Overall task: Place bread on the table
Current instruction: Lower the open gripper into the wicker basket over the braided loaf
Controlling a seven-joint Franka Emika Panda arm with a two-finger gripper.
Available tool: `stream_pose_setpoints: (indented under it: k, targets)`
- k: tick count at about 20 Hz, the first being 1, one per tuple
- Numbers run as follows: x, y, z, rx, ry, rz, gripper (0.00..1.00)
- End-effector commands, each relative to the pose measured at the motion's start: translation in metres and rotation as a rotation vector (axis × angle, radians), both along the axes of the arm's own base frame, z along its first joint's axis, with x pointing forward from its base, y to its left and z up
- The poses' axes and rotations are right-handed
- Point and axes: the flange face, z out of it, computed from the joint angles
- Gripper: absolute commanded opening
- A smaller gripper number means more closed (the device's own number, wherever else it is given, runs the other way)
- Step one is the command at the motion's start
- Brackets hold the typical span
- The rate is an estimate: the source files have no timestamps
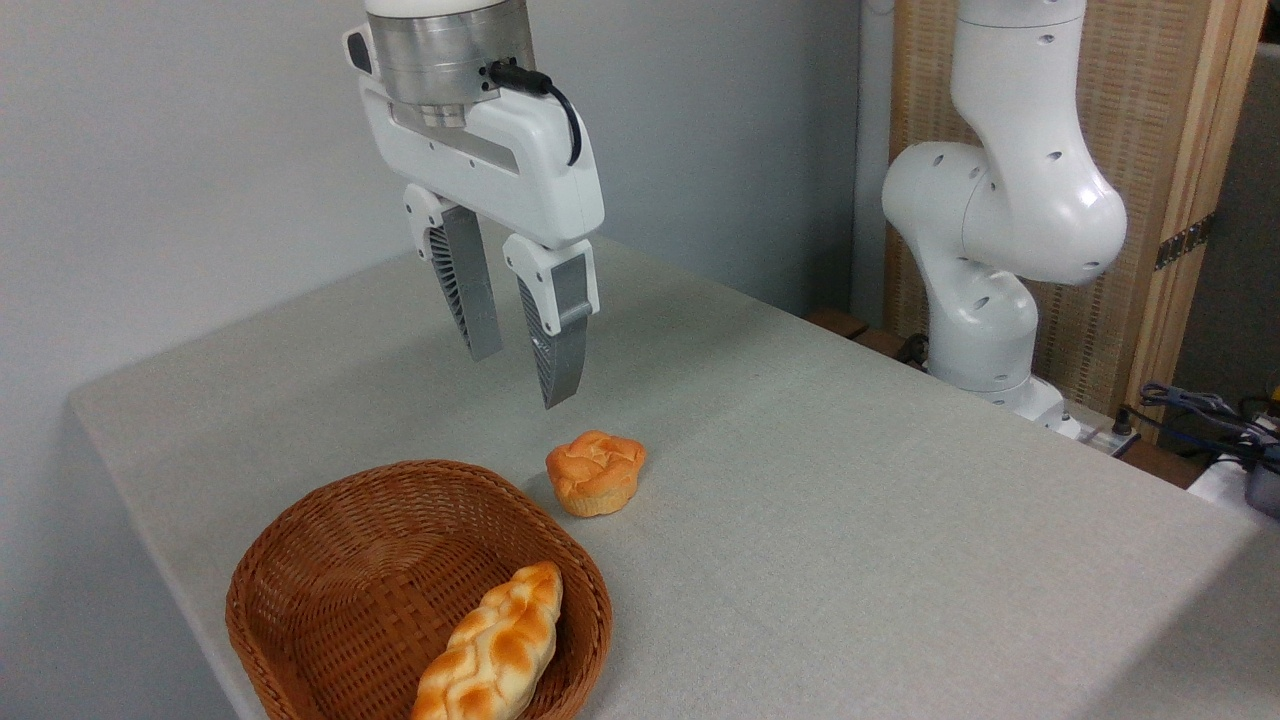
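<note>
The gripper (520,375) hangs above the bench (850,520) with jaws fully open and empty, while the bread (495,645) lies inside the wicker basket (300,560), near a bun (596,472).

Wall (180,150): plain pale grey | woven wood-framed screen (1170,130) at right | cables (1200,405) beside it | even light

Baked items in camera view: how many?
2. The braided bread lies inside the wicker basket at the front, leaning on its right wall. The small round bun sits on the table just behind the basket's right rim. Nothing else seems hidden.
</note>
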Motion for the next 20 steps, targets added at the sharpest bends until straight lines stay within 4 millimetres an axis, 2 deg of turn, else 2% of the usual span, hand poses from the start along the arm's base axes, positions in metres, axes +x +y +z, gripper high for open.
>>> stream_pose_setpoints:
  k: [1, 4, 8, 11, 14, 20]
  targets:
    - [0.001, 0.001, 0.008, -0.026, -0.003, 0.011, 1.00]
    - [0.005, 0.001, 0.008, -0.025, -0.026, 0.011, 1.00]
    - [0.014, 0.003, -0.008, -0.016, -0.071, 0.019, 1.00]
    - [0.027, 0.019, -0.026, -0.008, -0.132, 0.045, 1.00]
    - [0.040, 0.024, -0.045, 0.034, -0.203, 0.041, 1.00]
    - [0.048, 0.029, -0.094, 0.120, -0.179, 0.011, 1.00]
